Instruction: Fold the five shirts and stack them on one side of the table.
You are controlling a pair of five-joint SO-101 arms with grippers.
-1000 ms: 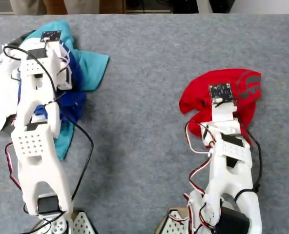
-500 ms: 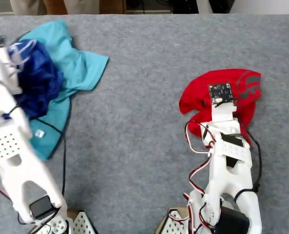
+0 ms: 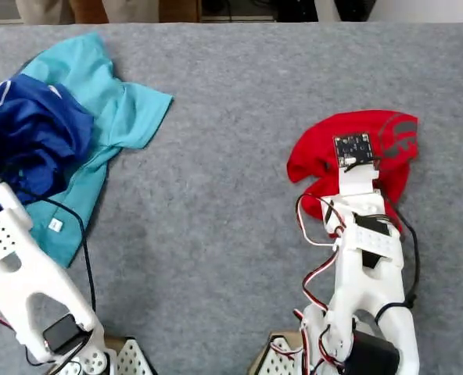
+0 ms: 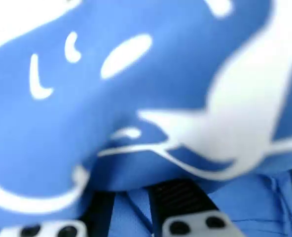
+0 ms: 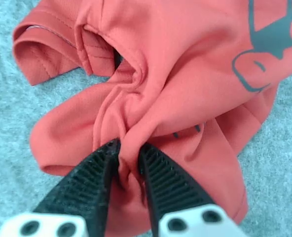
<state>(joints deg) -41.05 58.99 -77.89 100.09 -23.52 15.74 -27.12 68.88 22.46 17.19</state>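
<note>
The right gripper [image 5: 128, 148] pinches a thick fold of the red shirt [image 5: 185, 74] between its two black pads, and the cloth bunches up where it is squeezed. The red shirt is a crumpled heap on the right side of the grey table [image 3: 231, 117], with a dark print on its far right part. The white right arm [image 3: 368, 258] reaches to it from the near edge. The left gripper [image 4: 136, 192] is pressed right up against the dark blue shirt [image 3: 36, 137], which has white shapes printed on it. I cannot tell if this gripper is gripping the cloth or not. The dark blue shirt is bunched up at the far left, on top of the teal shirt [image 3: 114, 101]. The teal shirt is spread out under it, with a small white tag [image 3: 55, 225] on its near part. The left arm [image 3: 12, 266] stands at the near left edge.
</note>
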